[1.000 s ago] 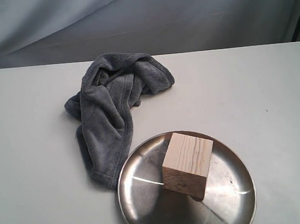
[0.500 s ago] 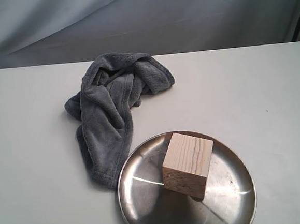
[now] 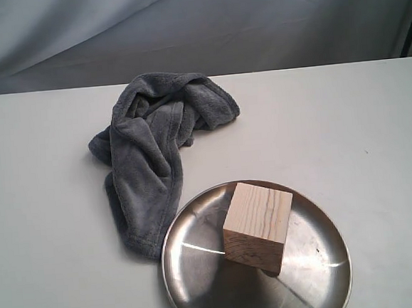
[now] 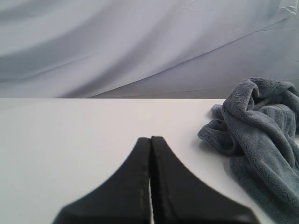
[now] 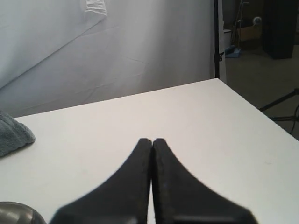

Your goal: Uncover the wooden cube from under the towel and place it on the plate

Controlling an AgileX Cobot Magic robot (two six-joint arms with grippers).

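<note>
The pale wooden cube (image 3: 258,226) rests uncovered on the round steel plate (image 3: 202,283) at the front of the table. The dark grey-blue towel (image 3: 151,151) lies crumpled beside the plate, its lower end touching the plate's rim. Neither arm shows in the exterior view. In the left wrist view my left gripper (image 4: 151,138) is shut with nothing in it, and the towel (image 4: 259,140) lies off to one side. My right gripper (image 5: 152,139) is shut and empty too, with a corner of the towel (image 5: 11,135) and a sliver of the plate (image 5: 16,212) at the frame's edge.
A white table (image 3: 347,128) carries everything, backed by a grey-blue cloth curtain (image 3: 253,22). The right wrist view shows the table's far corner (image 5: 217,80), a dark stand pole (image 5: 216,37) and floor beyond it.
</note>
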